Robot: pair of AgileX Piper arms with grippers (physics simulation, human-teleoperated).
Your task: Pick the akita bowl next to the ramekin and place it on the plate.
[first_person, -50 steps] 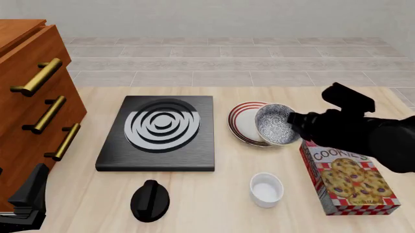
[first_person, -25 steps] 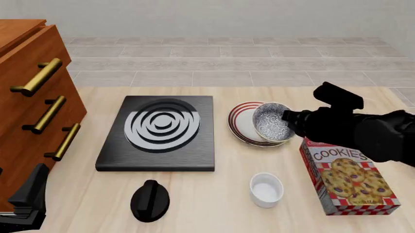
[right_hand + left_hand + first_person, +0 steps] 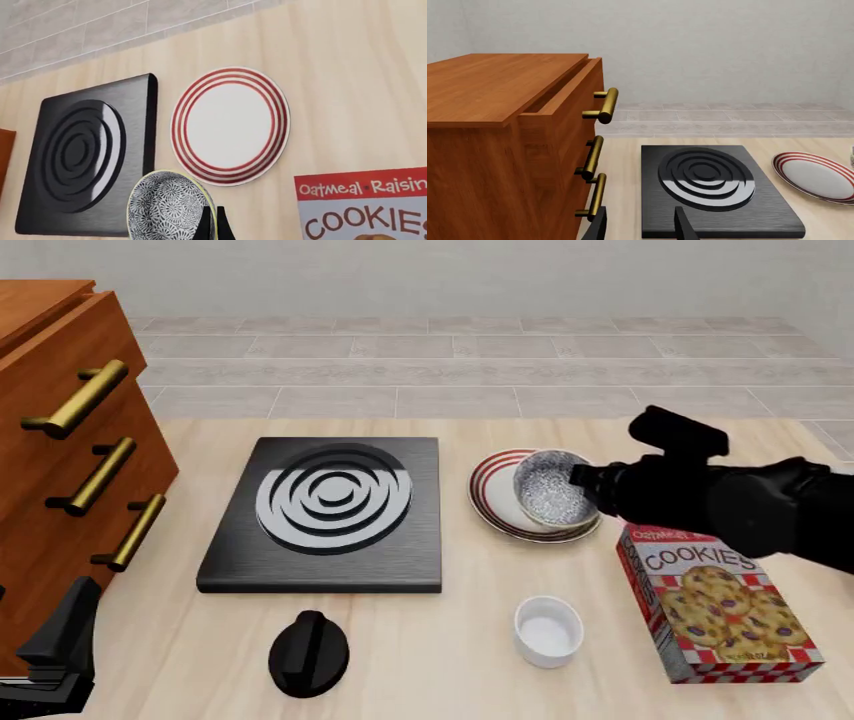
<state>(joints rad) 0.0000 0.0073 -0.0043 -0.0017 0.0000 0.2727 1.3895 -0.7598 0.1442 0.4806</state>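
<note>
1. My right pincer [image 3: 583, 483] is pinching the rim of the akita bowl [image 3: 553, 490], fingers pressed together on its wall, and carrying it tilted so its speckled inside is facing toward the front edge of the table [image 3: 400, 660].
2. I am holding the bowl over the right part of the plate [image 3: 497, 498], which is sitting toward the table's far right, just beside the black stove plate [image 3: 328, 510]; whether the bowl is touching the plate yet I cannot tell.
3. I am gripping by the rim because that leaves the base free to land flat, I judge.
4. The ramekin [image 3: 549, 630] is standing alone near the front edge, beside the cookie box [image 3: 714, 605].
5. My left pincer [image 3: 639, 227] is idling with its fingers spread, near the front left corner by the wooden drawers [image 3: 74, 460], keeping clear of the work.
6. Against a second ago, the bowl is sitting farther from me and lower over the plate, and my right arm is stretching further across.
</note>
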